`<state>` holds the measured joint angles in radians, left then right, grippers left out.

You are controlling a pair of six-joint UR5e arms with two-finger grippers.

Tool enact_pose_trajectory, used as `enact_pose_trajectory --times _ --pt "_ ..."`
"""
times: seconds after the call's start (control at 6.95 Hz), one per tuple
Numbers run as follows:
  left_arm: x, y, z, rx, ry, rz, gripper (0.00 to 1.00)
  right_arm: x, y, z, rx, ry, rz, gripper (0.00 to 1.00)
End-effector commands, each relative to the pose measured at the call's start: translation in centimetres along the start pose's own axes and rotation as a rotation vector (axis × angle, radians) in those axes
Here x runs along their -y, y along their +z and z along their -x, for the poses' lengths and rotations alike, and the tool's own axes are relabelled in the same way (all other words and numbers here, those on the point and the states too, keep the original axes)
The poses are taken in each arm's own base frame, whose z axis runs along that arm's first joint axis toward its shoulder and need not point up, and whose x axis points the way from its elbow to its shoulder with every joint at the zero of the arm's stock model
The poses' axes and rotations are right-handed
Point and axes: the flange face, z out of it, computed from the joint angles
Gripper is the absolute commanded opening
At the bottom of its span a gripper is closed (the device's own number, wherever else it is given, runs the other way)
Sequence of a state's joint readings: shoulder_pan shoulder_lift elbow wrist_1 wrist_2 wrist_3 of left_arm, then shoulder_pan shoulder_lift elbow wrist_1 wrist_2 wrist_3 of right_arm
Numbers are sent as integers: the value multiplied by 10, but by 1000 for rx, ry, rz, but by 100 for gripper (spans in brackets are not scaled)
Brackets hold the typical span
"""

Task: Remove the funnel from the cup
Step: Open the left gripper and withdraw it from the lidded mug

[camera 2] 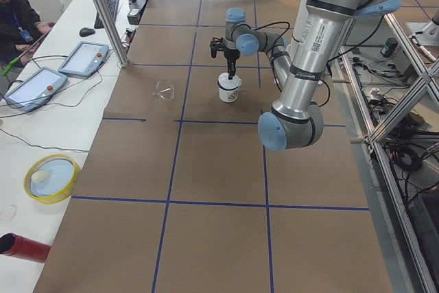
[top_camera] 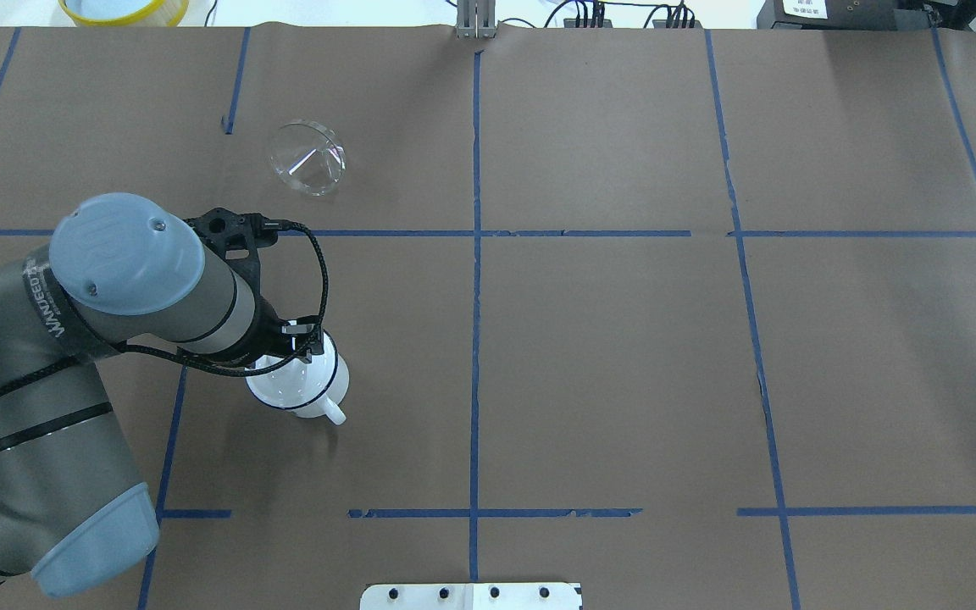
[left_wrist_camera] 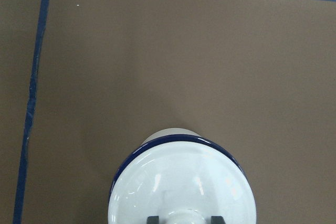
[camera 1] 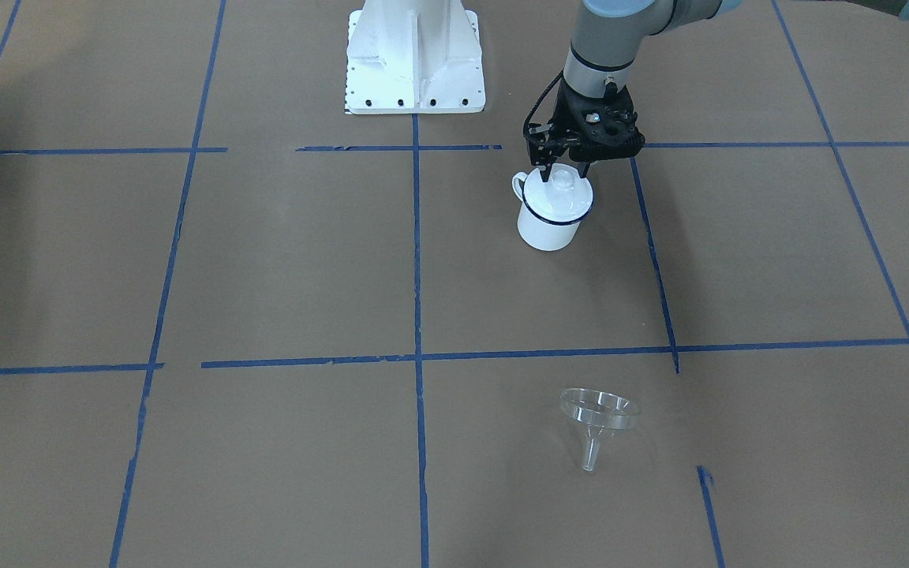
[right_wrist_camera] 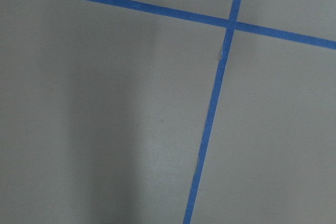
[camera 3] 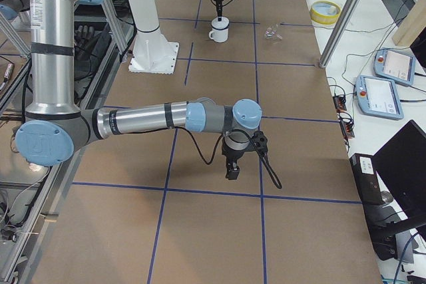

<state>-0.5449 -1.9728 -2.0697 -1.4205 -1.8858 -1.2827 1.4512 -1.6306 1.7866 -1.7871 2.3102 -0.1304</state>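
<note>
The clear plastic funnel [camera 1: 596, 418], a wide round cone narrowing to a short thin spout, lies tipped on its side on the brown paper-covered counter [camera 1: 265, 276]; its spout points toward the operators' edge. It is well apart from the cup, beyond a blue tape line [camera 1: 549, 353] in the neighbouring taped square, and nothing touches it.

The white enamel cup with a dark blue rim [camera 1: 549, 229] stands upright, glossy and cylindrical; its small loop handle juts toward the robot's right. A white round domed lid [camera 1: 559, 201] sits on its mouth, smooth and shiny, with a rounded knob [camera 1: 562, 178] at the centre.

The left pincer [camera 1: 563, 170], black and angular, hangs straight down over the cup; its two slim fingers stand apart on either side of the knob, with a thin sliver of lid showing between each fingertip and the knob in the left wrist view, so they flank it rather than clamp it.

The right pincer [camera 3: 232, 175] hangs low over bare counter, well away from the cup and funnel; it shows only in the side view, and whether its fingers are apart or together I cannot tell; its wrist camera shows only matte brown paper crossed by blue tape.
</note>
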Motion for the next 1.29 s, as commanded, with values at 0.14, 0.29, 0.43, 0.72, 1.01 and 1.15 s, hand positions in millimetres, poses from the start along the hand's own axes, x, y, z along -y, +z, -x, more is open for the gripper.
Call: enact_pose_trajectory --times 0.14,0.29,0.43,0.72,1.01,1.15 --pt "5 -8 7 -5 57 -14 100 0 0 0 0 0 0 100" --pt "15 -16 25 -2 133 -18 100 0 0 0 0 0 0 100" --pt "59 -43 67 -18 218 -11 100 0 0 0 0 0 0 100" --pt "124 -86 190 7 366 -30 100 0 0 0 0 1 1 100" --pt "147 -124 333 19 232 -36 100 1 0 0 0 0 0 100" --pt "148 -130 403 59 243 -38 100 0 0 0 0 0 0 100"
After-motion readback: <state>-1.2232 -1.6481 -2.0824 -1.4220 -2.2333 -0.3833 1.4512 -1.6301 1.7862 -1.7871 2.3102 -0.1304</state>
